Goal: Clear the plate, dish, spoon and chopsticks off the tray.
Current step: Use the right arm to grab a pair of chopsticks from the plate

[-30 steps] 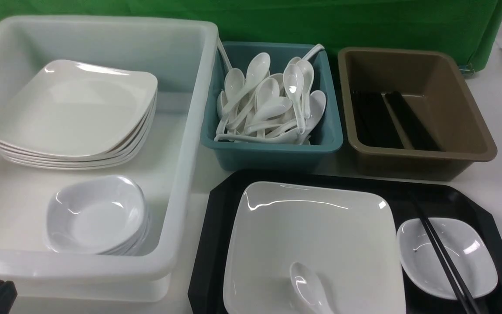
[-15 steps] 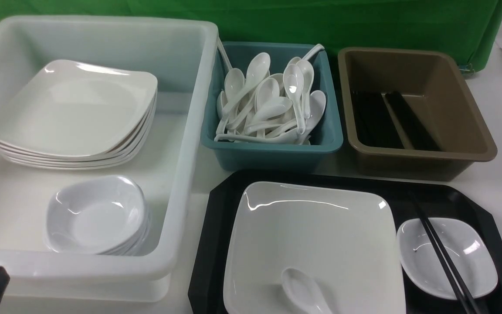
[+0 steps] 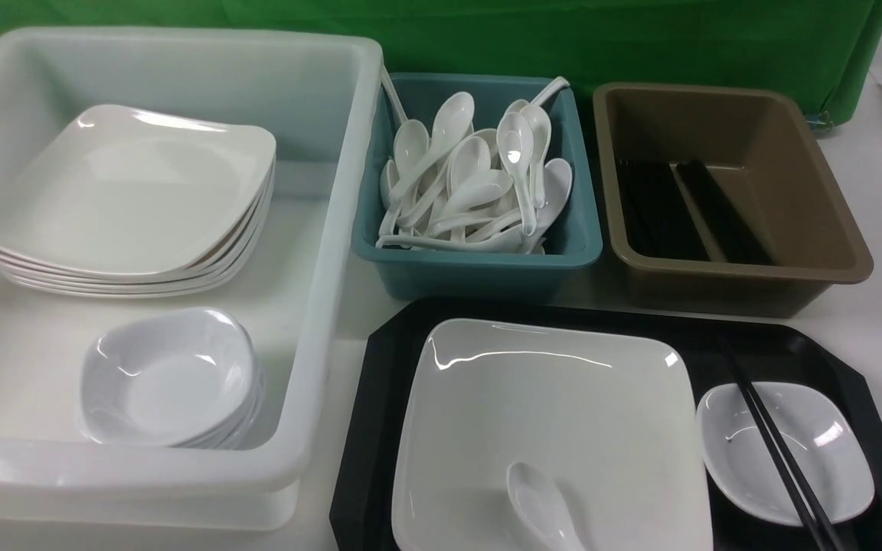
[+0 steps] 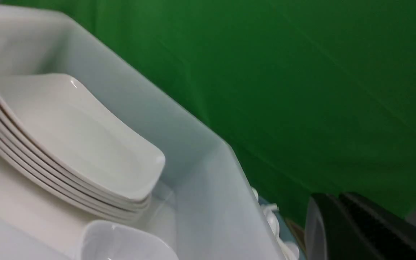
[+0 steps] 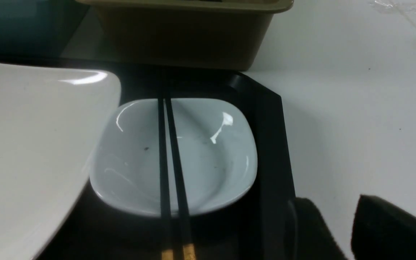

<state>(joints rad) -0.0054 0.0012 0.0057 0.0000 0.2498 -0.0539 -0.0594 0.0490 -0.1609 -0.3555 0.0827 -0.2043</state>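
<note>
Tray (image 3: 380, 398): carried all four items; clearing judged not yet started.
Plate (image 3: 556, 428): lay left of the dish from the right gripper (image 5: 334, 216).
Dish (image 5: 211, 162): lay just ahead of the right gripper, whose jaws stood spread.
Chopsticks (image 5: 162, 159): rested across the dish; likely first pick, requiring a narrow pinch.
Spoon (image 3: 537, 505): lay on the plate.
Left gripper (image 4: 359, 227): shut on nothing.
</note>
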